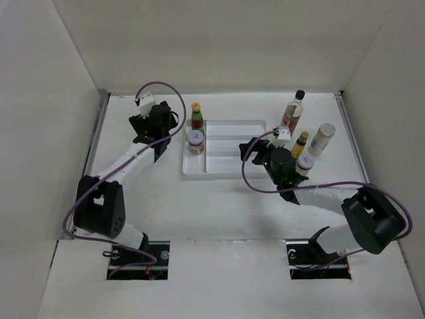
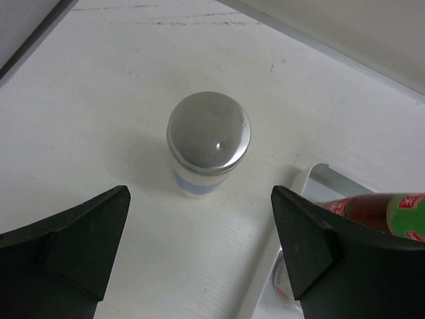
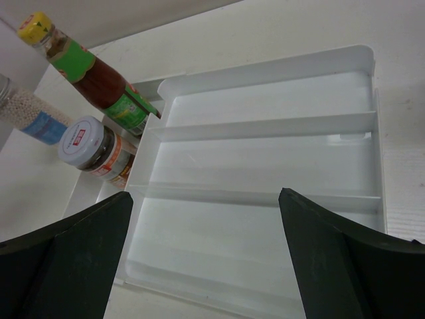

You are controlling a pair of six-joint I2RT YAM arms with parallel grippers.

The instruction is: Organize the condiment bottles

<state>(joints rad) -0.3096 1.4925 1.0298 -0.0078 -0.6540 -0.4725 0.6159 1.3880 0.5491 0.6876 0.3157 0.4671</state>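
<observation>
Left gripper hung open above the steel-capped shaker, which stood upright on the desk near the far-left corner, just beside the tray. Judged light and rigid, its domed cap slippery; best taken by the body below the cap. Right gripper was open over the tray. Desk white and smooth; walls on 3 sides.
</observation>
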